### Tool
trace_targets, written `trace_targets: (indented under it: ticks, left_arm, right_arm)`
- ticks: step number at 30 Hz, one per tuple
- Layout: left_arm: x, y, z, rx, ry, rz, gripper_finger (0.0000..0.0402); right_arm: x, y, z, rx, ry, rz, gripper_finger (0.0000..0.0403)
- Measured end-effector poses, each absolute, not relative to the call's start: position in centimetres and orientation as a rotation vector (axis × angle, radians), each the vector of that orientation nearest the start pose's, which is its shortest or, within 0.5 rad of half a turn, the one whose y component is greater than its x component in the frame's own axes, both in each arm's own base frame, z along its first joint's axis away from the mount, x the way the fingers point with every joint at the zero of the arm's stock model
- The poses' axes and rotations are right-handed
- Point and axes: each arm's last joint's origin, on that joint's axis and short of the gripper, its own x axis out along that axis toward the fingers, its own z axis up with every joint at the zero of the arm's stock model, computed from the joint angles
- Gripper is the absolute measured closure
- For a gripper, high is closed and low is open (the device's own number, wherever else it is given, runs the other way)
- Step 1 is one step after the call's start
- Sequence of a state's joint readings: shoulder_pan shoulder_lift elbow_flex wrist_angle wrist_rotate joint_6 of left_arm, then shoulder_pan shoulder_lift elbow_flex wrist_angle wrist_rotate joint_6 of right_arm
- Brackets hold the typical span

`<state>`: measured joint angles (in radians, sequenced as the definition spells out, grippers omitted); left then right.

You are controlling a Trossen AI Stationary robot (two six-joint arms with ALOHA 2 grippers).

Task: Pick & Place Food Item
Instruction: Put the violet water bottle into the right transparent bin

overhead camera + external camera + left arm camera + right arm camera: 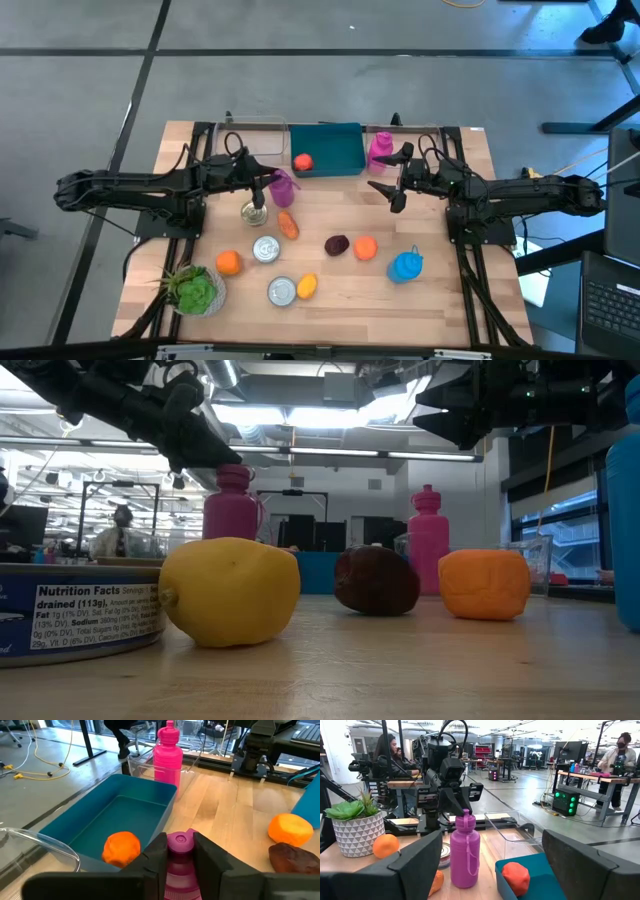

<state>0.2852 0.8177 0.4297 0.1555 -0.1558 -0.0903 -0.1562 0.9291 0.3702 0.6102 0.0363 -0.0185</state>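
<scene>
Bottle [178,865] stands upright between the left gripper's [179,851] 2 fingers, cap at fingertip level, jaws narrowed around its neck, though contact is unclear. It sits just beside the teal bin [333,150], which holds 1 orange item [121,848]. Right gripper [393,183] waits wide open and empty across the bin. A clear bin lies behind.
</scene>
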Motion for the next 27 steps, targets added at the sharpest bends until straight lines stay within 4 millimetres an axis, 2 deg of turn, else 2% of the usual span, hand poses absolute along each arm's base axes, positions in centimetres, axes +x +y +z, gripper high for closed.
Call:
trace_targets:
  ticks: [8,21,27]
  left_arm:
    - [17.4,5.6,23.7,-0.103,0.214,0.449,0.0361]
    - [17.4,5.6,23.7,-0.098,0.212,0.447,0.0366]
    - [17.6,5.6,25.1,-0.081,0.184,0.424,0.0367]
  right_arm:
    - [19.5,-3.2,24.1,-0.022,-0.049,-0.193,0.0062]
    - [19.5,-3.2,24.1,-0.023,-0.049,-0.193,0.0062]
    - [19.5,-3.2,24.1,-0.026,-0.049,-0.193,0.0062]
